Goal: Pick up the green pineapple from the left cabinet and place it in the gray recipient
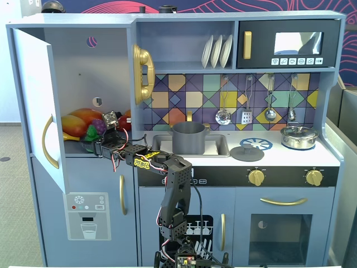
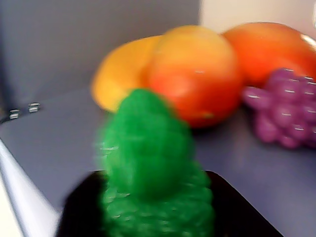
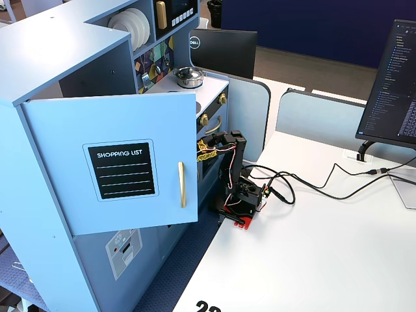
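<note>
The green pineapple (image 2: 148,163) fills the near middle of the wrist view, blurred, with a black finger pressed to each side of its bumpy body. My gripper (image 2: 155,180) is shut on it. In a fixed view the gripper (image 1: 93,139) reaches into the left cabinet (image 1: 83,72), whose door (image 1: 33,100) stands wide open, and the pineapple (image 1: 91,133) shows as a small green patch at the shelf's front. The gray recipient (image 1: 188,138) stands in the sink to the right. In another fixed view the open door (image 3: 123,169) hides gripper and pineapple.
Behind the pineapple lie an orange-red mango (image 2: 195,74), a yellow fruit (image 2: 118,74) and a purple grape bunch (image 2: 286,106). A gold phone (image 1: 144,72) hangs on the cabinet's right wall. A gray lid (image 1: 247,152) and a silver lidded pot (image 1: 299,137) sit on the counter.
</note>
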